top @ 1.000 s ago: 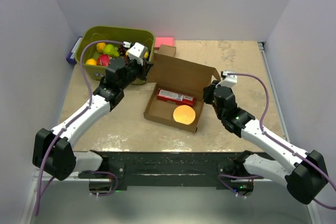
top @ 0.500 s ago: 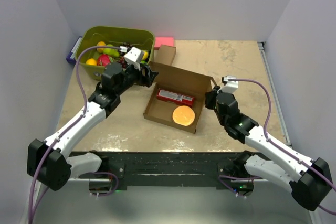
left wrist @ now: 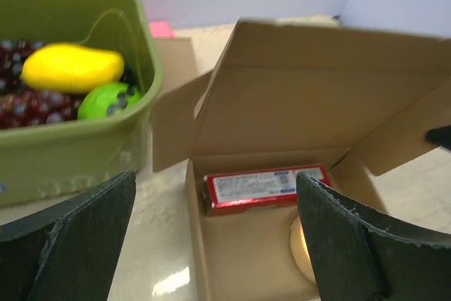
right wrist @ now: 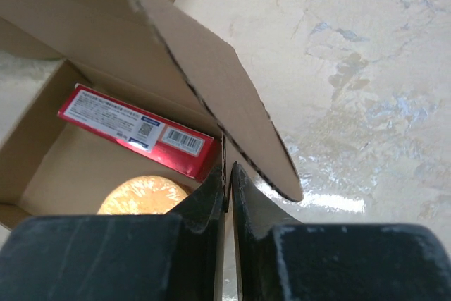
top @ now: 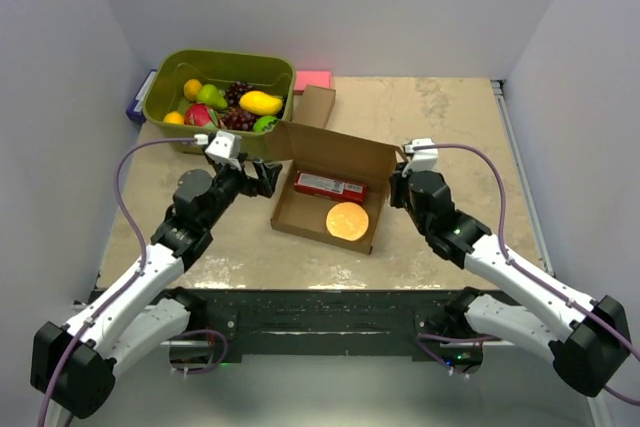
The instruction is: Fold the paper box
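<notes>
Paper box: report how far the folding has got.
Done: the paper box has its tray formed, red packet and orange disc inside. In hand: right gripper pinches its right edge; left gripper hangs open beside its left wall. Left: lid stands upright, needs folding down.

green bin (left wrist: 70,160) close on left of paper box (top: 335,152), bare table (top: 450,117) on right

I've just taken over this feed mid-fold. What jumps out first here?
The paper box sits open at mid-table with its lid raised, holding a red packet and an orange disc. The right gripper is pinched on the box's right edge, while the left gripper hangs open by its left side. At the far left stands a green bin of bright fruit.
</notes>
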`<move>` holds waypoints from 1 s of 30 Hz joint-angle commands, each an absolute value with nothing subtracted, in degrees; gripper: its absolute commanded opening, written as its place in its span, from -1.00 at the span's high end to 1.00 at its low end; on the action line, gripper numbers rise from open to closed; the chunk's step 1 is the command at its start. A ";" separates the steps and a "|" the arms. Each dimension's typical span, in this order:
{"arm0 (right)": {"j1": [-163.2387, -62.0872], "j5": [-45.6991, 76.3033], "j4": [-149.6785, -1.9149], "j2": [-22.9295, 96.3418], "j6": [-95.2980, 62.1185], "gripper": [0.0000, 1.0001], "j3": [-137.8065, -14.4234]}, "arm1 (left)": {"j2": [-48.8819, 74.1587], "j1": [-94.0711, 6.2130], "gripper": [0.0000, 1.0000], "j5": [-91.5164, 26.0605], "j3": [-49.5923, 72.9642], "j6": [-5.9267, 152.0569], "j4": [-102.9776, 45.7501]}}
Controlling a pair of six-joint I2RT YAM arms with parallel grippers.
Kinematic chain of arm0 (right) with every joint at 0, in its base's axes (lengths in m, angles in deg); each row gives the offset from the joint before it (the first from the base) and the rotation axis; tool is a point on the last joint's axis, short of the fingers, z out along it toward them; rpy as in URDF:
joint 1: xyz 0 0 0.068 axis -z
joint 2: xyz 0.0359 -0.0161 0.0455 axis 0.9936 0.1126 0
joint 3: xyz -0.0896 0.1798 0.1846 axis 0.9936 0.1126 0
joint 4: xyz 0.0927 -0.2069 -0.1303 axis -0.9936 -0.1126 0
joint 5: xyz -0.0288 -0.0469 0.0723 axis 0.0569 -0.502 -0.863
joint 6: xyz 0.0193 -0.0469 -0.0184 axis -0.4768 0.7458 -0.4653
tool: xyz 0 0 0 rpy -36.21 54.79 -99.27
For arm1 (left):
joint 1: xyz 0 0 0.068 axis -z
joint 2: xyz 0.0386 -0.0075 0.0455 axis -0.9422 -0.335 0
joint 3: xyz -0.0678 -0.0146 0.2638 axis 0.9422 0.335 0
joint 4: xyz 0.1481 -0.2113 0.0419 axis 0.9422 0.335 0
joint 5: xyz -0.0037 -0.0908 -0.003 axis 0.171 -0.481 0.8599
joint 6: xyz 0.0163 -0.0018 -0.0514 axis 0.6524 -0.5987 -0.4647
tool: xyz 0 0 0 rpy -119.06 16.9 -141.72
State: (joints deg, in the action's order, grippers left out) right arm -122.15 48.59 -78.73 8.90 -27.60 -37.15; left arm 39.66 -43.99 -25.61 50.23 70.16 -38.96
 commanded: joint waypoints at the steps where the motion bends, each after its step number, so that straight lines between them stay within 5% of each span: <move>1: -122.03 42.37 -80.12 12.31 -19.71 1.00 -41.87 | 38.39 -44.06 -1.00 -18.50 53.08 72.41 -45.22; 11: -119.22 36.13 -79.24 14.16 -17.16 1.00 -43.28 | 30.65 -49.68 -1.00 -14.62 56.43 76.47 -57.78; 22: -117.81 34.19 -79.77 14.34 -16.10 1.00 -43.72 | 22.39 -52.76 -0.96 -33.25 58.45 79.37 -71.42; 30: -117.55 33.76 -80.04 13.46 -16.81 1.00 -44.34 | 23.18 -52.67 -0.29 -35.54 60.21 78.58 -74.49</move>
